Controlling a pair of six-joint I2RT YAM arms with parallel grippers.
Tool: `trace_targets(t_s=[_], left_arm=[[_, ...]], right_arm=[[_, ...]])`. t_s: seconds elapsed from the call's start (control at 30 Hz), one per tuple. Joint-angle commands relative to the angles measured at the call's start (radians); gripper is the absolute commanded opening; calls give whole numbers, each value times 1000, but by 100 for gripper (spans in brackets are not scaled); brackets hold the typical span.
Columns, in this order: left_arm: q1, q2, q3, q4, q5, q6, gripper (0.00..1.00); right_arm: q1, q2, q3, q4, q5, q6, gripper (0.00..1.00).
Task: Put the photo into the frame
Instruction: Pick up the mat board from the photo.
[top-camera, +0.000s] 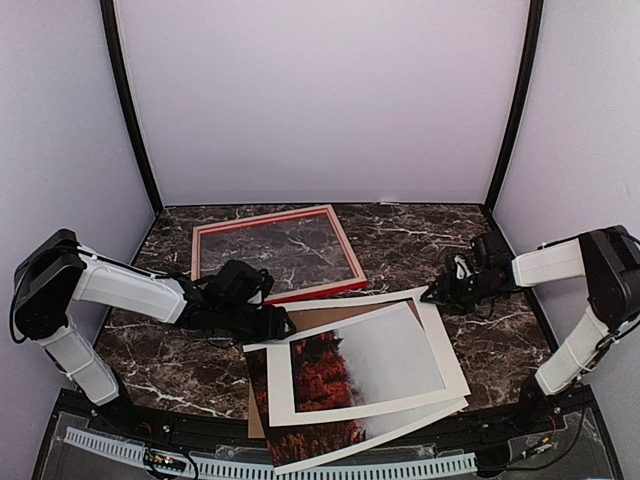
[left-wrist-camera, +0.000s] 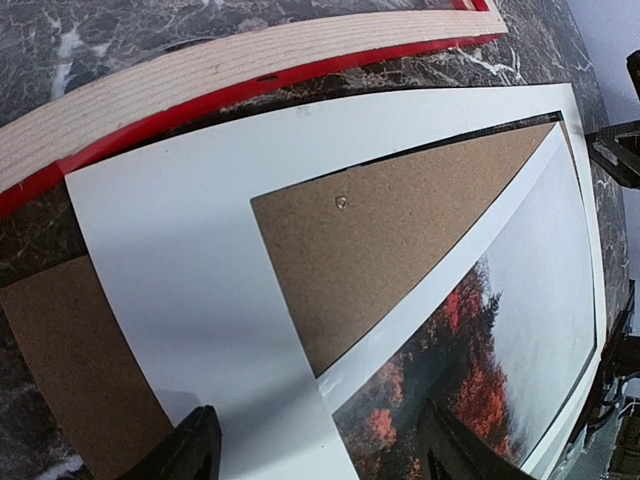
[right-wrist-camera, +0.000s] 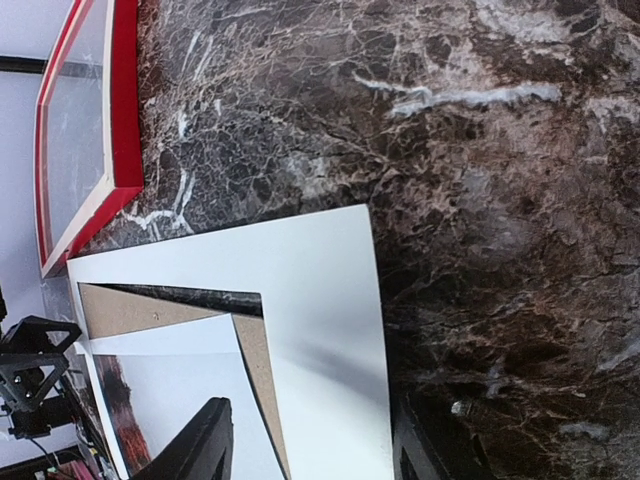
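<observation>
The frame (top-camera: 272, 249) lies flat at the back of the table, red rails around bare marble; its pale wood side (left-wrist-camera: 200, 80) and red rail (right-wrist-camera: 125, 100) show in the wrist views. The photo (top-camera: 330, 370) of red trees and fog lies at the front under a white mat (top-camera: 278, 385), skewed and sticking out below it. My left gripper (top-camera: 285, 325) hovers open over the mat's near-left rail (left-wrist-camera: 200, 260), one finger (left-wrist-camera: 190, 450) over the mat, the other over the photo (left-wrist-camera: 500, 330). My right gripper (top-camera: 432, 295) is open astride the mat's far-right corner (right-wrist-camera: 320, 290).
A brown backing board (top-camera: 330, 316) lies under the mat and photo, showing through the window (left-wrist-camera: 400, 240) and at the left edge. The stack overhangs the table's front edge. Dark marble table (top-camera: 430, 240) is walled by white panels behind and at both sides.
</observation>
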Motion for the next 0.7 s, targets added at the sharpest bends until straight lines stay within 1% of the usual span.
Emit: trace_targets(t_s=[0.0, 0.23, 0.67], left_arm=[[-12, 30, -24, -32, -5, -12, 69], [-14, 35, -17, -40, -8, -12, 69], [-15, 31, -5, -59, -20, -5, 68]], right_arm=[[-25, -15, -19, 44, -128, 4, 53], [-45, -26, -10, 54, -222, -12, 44], [-48, -40, 12, -24, -272, -95, 32]])
